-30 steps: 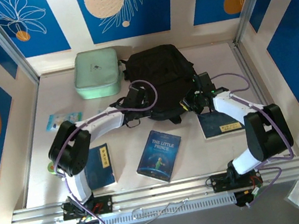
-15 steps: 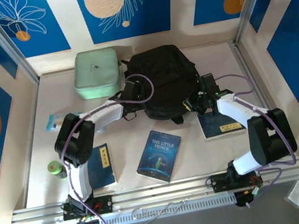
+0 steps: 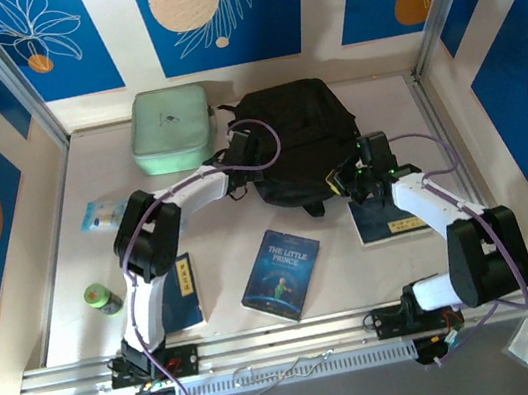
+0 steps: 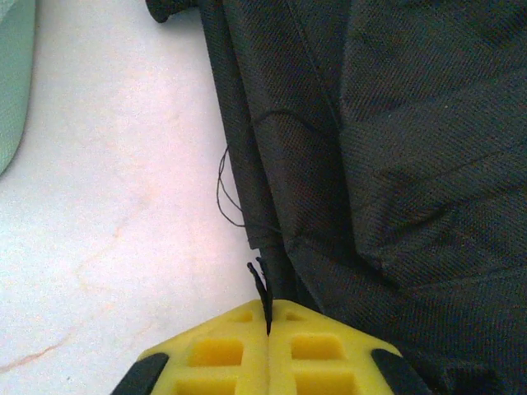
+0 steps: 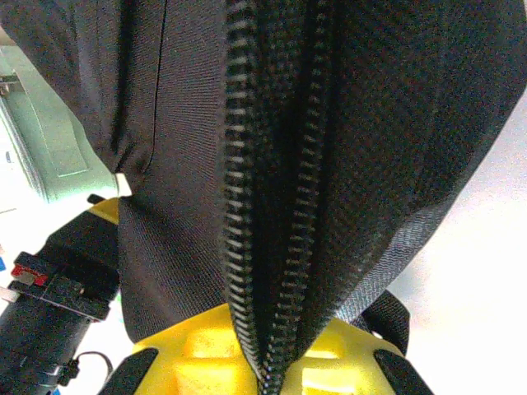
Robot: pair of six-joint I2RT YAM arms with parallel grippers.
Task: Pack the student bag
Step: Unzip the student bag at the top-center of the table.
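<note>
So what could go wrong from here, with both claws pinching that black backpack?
The left gripper has just a thin sliver of fabric at the backpack's edge, so it may slip free. The right gripper clamps the zip; a pull might drag the whole backpack along rather than open it. The right arm also hangs over a blue book, which it could knock.

Left wrist view: student bag [image 4: 395,164] runs off top, right and bottom edges; mint case [image 4: 10,74] cut by left edge. Right wrist view: zip [image 5: 272,206] blurred, too close. Top view: dark book [image 3: 396,226] half under right arm [image 3: 426,193], cover lettering too small to read.
</note>
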